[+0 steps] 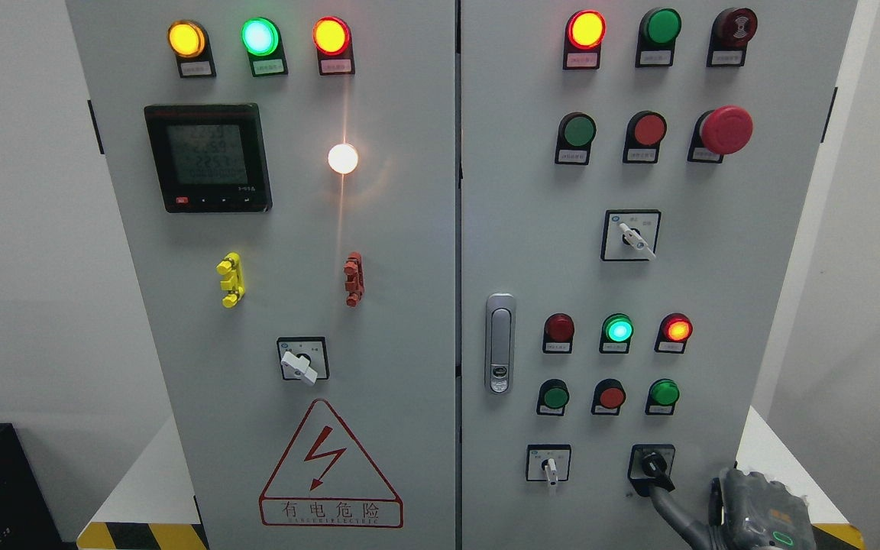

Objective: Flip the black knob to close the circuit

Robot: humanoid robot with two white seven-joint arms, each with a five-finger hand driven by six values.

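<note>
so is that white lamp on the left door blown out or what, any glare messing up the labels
Head view: the round white lamp is overexposed, throwing a thin vertical streak up and down the grey cabinet door. Head view: the small tags under the lamps are too blurred to read. Head view: the right hand shows at the lower right, a finger reaching the black rotary knob.

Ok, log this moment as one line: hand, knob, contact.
right hand | finger on black knob, bottom right of cabinet | grasp unclear | left hand not in view
</note>
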